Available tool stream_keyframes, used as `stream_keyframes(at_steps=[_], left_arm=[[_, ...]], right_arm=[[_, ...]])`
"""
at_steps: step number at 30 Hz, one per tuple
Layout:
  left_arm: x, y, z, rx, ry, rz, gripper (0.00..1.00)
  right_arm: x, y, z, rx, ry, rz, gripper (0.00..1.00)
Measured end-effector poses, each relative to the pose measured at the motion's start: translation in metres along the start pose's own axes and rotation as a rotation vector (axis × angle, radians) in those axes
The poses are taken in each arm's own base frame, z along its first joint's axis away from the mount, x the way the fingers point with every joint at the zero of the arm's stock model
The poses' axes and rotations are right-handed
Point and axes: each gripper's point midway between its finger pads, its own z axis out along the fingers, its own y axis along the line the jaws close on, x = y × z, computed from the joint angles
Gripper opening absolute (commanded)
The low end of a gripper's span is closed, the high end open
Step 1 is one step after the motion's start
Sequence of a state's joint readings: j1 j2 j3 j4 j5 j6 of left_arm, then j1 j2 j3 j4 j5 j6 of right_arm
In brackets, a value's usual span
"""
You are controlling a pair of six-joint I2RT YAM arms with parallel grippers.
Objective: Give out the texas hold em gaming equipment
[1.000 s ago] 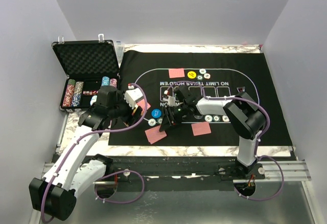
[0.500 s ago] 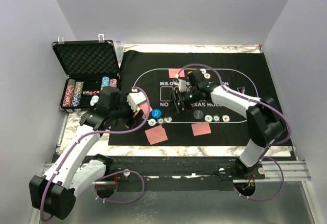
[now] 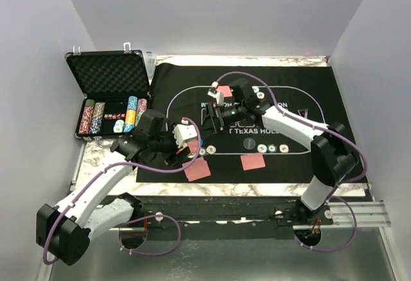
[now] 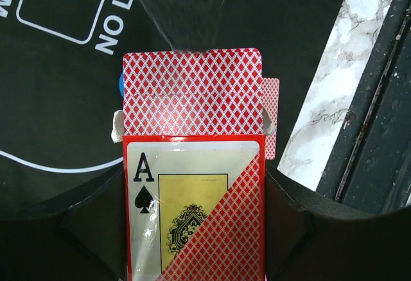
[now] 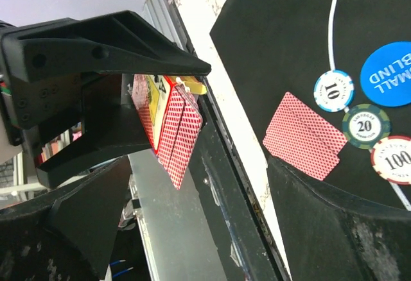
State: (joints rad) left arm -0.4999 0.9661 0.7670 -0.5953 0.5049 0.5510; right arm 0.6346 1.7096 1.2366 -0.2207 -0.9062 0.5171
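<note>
a white marble-patterned surface (image 3: 257,189) carries two things directly. a black mat (image 3: 334,140) covers most of it, leaving a pale strip along the near edge, a thinner one along the far edge and a wider patch at the left. on that left patch sits an open black case (image 3: 106,72), lid up, by the mat's far left corner. case and mat look to be touching, though the top view is too coarse to be sure.

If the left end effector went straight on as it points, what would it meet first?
Likely the black felt mat beside the blue disc, the red-backed cards protruding from its card box touching first; depth unclear.
</note>
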Motion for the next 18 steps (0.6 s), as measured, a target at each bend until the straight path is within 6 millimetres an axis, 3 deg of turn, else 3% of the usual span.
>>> stream_keyframes(at_steps=[3, 7, 9, 12, 18], left_arm=[[-0.004, -0.001, 0.001, 0.007, -0.005, 0.01, 0.0], [-0.007, -0.002, 0.001, 0.01, -0.01, 0.017, 0.0], [-0.009, -0.001, 0.0, 0.008, -0.013, 0.019, 0.0], [-0.01, -0.001, 0.0, 0.005, -0.016, 0.02, 0.0], [-0.007, -0.001, -0.001, 0.002, -0.002, 0.012, 0.0]], right_arm=[[0.008, 0.001, 0.008, -0.011, 0.022, 0.015, 0.78], [0.012, 0.001, 0.016, -0.025, 0.037, 0.021, 0.53], [0.014, 0.0, 0.019, -0.028, 0.046, 0.023, 0.46], [0.015, -0.002, 0.019, -0.025, 0.051, 0.025, 0.4], [0.017, -0.005, 0.018, -0.02, 0.055, 0.014, 0.37]])
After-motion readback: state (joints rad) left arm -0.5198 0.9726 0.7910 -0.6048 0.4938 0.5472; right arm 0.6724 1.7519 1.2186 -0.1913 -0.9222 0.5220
